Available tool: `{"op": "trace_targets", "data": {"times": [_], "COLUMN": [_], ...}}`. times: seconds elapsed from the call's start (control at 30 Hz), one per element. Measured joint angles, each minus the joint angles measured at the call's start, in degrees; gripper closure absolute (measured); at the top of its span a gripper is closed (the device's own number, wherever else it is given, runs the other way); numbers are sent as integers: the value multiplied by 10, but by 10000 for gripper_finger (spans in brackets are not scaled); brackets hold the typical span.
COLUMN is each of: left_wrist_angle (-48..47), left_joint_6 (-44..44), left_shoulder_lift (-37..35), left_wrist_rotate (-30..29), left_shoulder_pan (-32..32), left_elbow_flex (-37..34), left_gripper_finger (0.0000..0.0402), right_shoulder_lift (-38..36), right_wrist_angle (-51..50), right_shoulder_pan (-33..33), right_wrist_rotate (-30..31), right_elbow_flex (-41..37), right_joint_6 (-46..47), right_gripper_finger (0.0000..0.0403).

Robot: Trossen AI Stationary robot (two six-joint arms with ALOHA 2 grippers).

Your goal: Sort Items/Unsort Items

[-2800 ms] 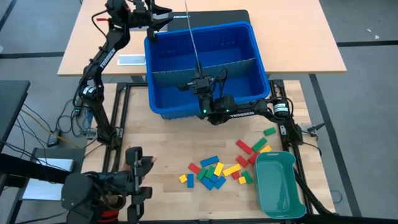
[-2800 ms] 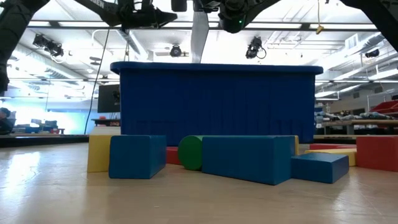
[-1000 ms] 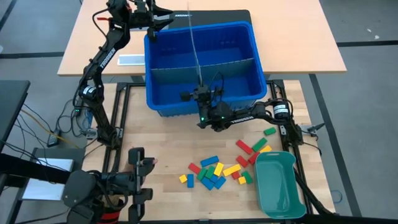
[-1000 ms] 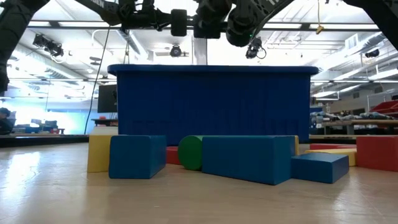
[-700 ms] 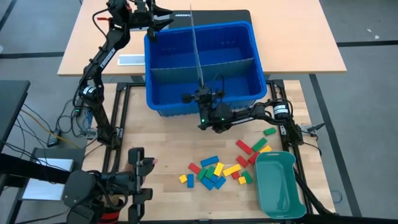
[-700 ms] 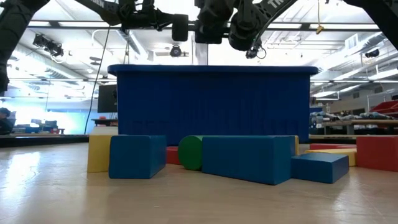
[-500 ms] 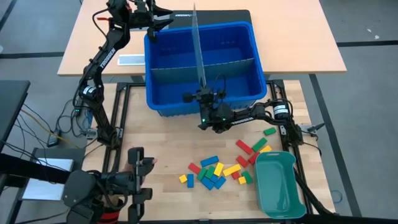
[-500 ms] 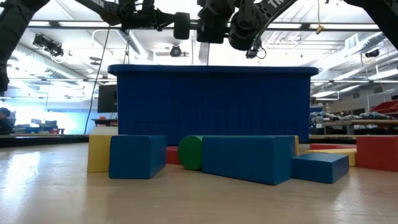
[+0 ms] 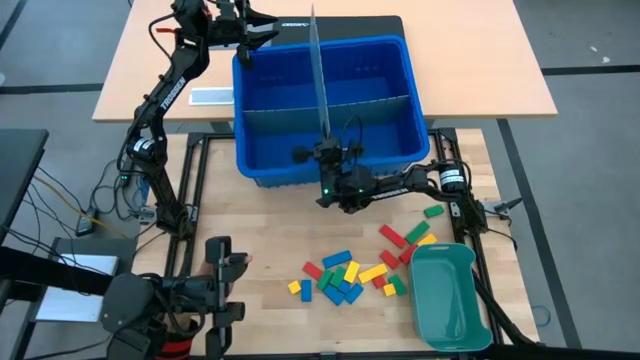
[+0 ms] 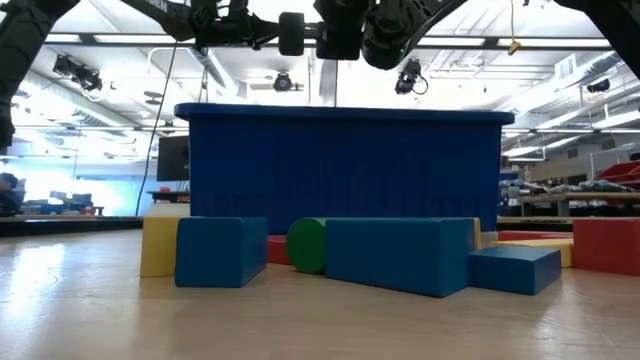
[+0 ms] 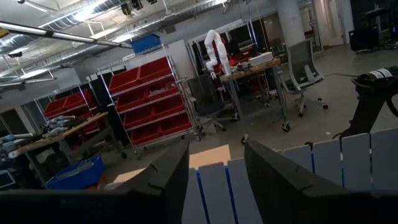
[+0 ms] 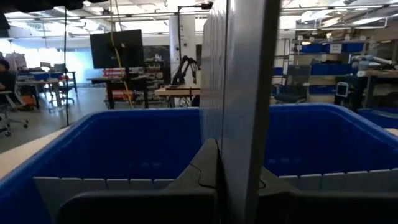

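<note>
High view, blocks (image 9: 352, 268): red, yellow, green and blue, small and rectangular, scattered loose on the wooden table (image 9: 260, 235) in front of the blue bin (image 9: 325, 110), just beside the teal tray (image 9: 452, 300).
Low view, blocks (image 10: 400, 255): large blue ones foremost, yellow at one end, red at the other, a round green end between.
Right gripper (image 9: 328, 160): clamped tight on a grey divider sheet (image 9: 318, 75), held upright over the bin's near wall.
Left gripper (image 9: 250, 28): at the bin's far corner, fingers (image 11: 168, 177) parted, nothing between them.
Second divider (image 9: 330, 108): standing across the bin.
</note>
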Motion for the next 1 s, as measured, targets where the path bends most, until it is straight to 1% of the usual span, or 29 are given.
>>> {"op": "trace_targets", "data": {"times": [0.17, 0.33, 0.47, 0.63, 0.77, 1.0], "left_wrist_angle": [0, -1, -2, -2, -1, -1], "left_joint_6": [0, -1, -11, -11, -11, -11], "left_shoulder_lift": [0, 0, 0, 0, 0, 0], "left_wrist_rotate": [0, 0, 0, 0, 0, 0], "left_shoulder_pan": [0, 0, 0, 0, 0, 0], "left_elbow_flex": [0, 0, 0, 0, 0, 0], "left_gripper_finger": [239, 239, 239, 239, 239, 239], "right_shoulder_lift": [0, 1, 1, 1, 1, 1], "right_wrist_angle": [-2, -45, -50, -50, -32, -21], "right_shoulder_pan": [7, 8, 9, 9, 9, 11], "right_wrist_rotate": [9, 18, 16, -13, -18, -39], "right_elbow_flex": [0, 0, 0, 0, 0, 0], "right_joint_6": [4, 34, 45, 43, 24, 21], "right_gripper_finger": [403, 403, 403, 403, 403, 403]}}
